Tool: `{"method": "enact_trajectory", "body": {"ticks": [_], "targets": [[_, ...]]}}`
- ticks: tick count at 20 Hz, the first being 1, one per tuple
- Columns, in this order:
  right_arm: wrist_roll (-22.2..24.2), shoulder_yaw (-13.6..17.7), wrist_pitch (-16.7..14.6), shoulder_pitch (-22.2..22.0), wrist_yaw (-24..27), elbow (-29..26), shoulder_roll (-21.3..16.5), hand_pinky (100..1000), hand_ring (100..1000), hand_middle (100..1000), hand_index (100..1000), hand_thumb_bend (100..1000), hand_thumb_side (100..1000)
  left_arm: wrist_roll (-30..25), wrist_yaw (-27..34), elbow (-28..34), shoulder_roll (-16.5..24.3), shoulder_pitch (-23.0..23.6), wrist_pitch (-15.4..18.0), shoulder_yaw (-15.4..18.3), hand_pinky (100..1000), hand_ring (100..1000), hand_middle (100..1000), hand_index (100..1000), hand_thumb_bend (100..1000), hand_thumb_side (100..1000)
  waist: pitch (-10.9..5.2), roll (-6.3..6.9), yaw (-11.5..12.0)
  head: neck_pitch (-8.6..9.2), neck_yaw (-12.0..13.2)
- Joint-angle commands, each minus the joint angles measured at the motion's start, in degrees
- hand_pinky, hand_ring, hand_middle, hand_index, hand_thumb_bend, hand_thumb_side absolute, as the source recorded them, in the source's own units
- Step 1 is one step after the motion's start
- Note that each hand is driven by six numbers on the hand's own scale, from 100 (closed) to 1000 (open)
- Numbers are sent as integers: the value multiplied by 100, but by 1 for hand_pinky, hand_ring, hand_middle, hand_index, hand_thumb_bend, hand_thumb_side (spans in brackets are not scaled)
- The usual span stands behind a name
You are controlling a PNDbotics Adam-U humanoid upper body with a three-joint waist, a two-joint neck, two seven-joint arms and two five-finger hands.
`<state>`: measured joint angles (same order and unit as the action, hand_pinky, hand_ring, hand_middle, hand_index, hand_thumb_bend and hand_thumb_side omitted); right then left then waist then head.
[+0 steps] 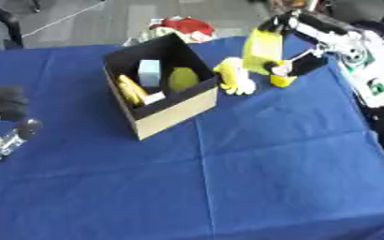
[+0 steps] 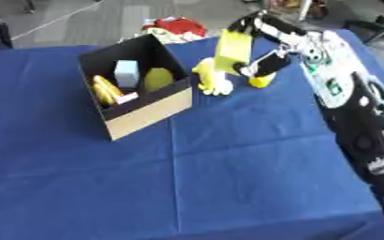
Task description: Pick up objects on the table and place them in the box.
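- My right hand (image 1: 298, 63) is out past the box on the far right, fingers and thumb pinched on a chunky yellow block (image 1: 262, 50), which it holds upright above the cloth.
- Just below that hand a small yellow object (image 1: 282, 80) sits on the blue tablecloth (image 1: 269, 164); I cannot tell what it is, nor whether the hand touches it.
- Beside it, against the box's right wall, lies a yellow-and-white soft toy (image 1: 234, 76), not yet picked up.
- The cardboard box (image 1: 175, 112) already holds a pale blue block (image 1: 149, 71), a round yellow-green item (image 1: 182, 78) and a yellow banana-like piece (image 1: 130, 89) with something pale next to it.
- I judge the task past halfway: three or four things in, one in hand, two left on the cloth.
- My left hand (image 1: 7, 136) shows at the left edge, idle; I can't tell how its fingers lie.
- A red-and-white thing (image 1: 185, 27) beyond the table's far edge is hard to make out.
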<state>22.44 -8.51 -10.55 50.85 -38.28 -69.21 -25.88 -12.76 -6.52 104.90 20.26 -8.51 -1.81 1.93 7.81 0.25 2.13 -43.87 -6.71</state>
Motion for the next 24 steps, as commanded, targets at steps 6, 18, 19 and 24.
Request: {"method": "enact_trajectory", "body": {"ticks": [6, 18, 19, 24], "targets": [[-351, 136, -25, 770, -724, 1590, 891, 834, 782, 802, 933, 402, 295, -188, 77, 78, -228, -93, 20, -130, 694, 650, 644, 803, 661, 514, -104, 9, 388, -12, -341], [-857, 523, 312, 788, -1472, 1761, 758, 924, 900, 947, 997, 425, 319, -347, 31, 72, -282, -104, 17, -159, 697, 655, 651, 810, 656, 524, -93, -22, 393, 22, -426], [-861, 597, 363, 764, -1313, 1725, 644, 919, 891, 930, 994, 396, 289, -348, 23, 70, -275, -95, 15, -154, 697, 655, 651, 810, 645, 526, -97, -29, 373, 10, -409], [-813, 769, 583, 711, -785, 1746, 350, 914, 881, 915, 990, 366, 270, -341, -2, 65, -269, -83, 8, -138, 697, 655, 651, 809, 643, 526, -104, -45, 348, -2, -400]]}}
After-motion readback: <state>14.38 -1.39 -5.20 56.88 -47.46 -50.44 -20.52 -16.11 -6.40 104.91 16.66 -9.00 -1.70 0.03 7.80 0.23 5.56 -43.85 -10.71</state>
